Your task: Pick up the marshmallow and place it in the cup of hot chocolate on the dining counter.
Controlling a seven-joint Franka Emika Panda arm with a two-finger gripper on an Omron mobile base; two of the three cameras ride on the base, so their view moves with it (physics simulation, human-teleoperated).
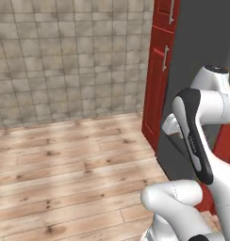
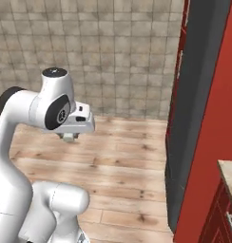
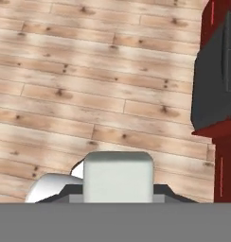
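- The marshmallow (image 3: 118,176) is the white squarish block sitting right at the bottom of the hand view, exactly where the finger tips should be, so you've most likely got it in the claw.
- Can't actually make out the tips on either side of it, so I can't tell you for sure that the gripper (image 2: 69,137) is clamped on it. It reads that way, no more.
- In the right base view the claw hangs off the hand, well above the wood floor (image 1: 65,160), with a small pale lump at its tip that could be the same block.
- So relative to the claw the marshmallow is dead centre, touching or as good as. No reaching needed for it.
- What the next move turns on is where the cup sits from here, and nothing in these views tells you that.
- Around you: tiled wall (image 1: 65,56) ahead, red cabinet (image 1: 159,70) and a dark grey panel (image 2: 194,118) off to the right.
- My guess is you need to drive or swing the base round to find the counter before any placing.
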